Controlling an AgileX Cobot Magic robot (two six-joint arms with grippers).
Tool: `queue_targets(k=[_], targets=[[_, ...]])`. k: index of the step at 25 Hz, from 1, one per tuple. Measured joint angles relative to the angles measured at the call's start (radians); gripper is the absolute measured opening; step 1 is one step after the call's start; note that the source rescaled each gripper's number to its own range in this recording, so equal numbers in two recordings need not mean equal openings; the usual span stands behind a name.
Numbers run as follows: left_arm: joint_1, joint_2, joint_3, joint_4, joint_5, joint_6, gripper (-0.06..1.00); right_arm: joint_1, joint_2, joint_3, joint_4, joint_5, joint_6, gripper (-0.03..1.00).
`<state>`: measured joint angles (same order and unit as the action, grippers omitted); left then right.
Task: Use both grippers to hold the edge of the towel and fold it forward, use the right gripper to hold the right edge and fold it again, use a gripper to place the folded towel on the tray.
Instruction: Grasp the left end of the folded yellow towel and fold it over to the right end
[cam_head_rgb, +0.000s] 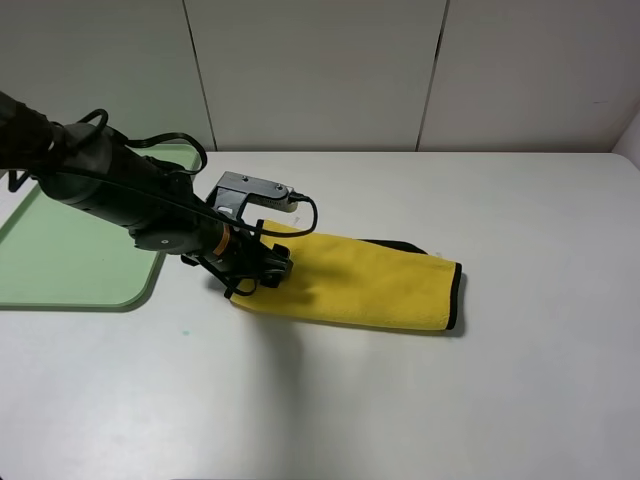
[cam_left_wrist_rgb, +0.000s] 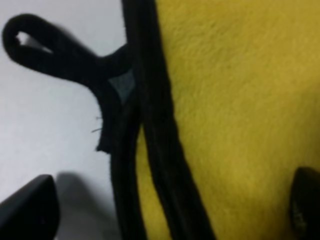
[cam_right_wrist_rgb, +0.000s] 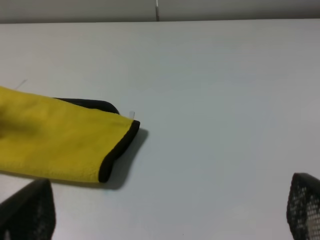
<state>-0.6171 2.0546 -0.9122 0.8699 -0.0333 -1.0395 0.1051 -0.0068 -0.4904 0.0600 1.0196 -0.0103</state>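
Observation:
The yellow towel (cam_head_rgb: 370, 280) lies folded into a long strip on the white table, right of the tray (cam_head_rgb: 60, 260). My left gripper (cam_head_rgb: 262, 270) is down at the towel's left end. In the left wrist view the left gripper (cam_left_wrist_rgb: 170, 212) is open. One fingertip (cam_left_wrist_rgb: 30, 210) is over bare table and the other over the yellow cloth, with the black edge trim (cam_left_wrist_rgb: 155, 125) and the corner loop (cam_left_wrist_rgb: 45, 45) between them. My right gripper (cam_right_wrist_rgb: 167, 210) is open and empty above the table, near the towel's right end (cam_right_wrist_rgb: 55, 135). It is out of the exterior view.
The pale green tray sits at the table's left edge, partly behind the left arm (cam_head_rgb: 110, 185). White wall panels stand behind the table. Bare white tabletop (cam_head_rgb: 480, 400) lies in front of and to the right of the towel.

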Motion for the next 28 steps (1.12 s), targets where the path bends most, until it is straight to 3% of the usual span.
queue_targets(k=[15,24,28], targets=[[-0.001,0.012,-0.008,-0.042,-0.068,-0.022,0.1,0.0,0.0,0.0,0.001,0.0,0.0,1.0],[-0.004,0.009,-0.01,-0.047,-0.035,-0.03,0.07,0.0,0.0,0.0,0.001,0.0,0.0,1.0],[-0.012,-0.027,-0.007,-0.048,0.066,-0.032,0.07,0.0,0.0,0.0,0.001,0.0,0.0,1.0]])
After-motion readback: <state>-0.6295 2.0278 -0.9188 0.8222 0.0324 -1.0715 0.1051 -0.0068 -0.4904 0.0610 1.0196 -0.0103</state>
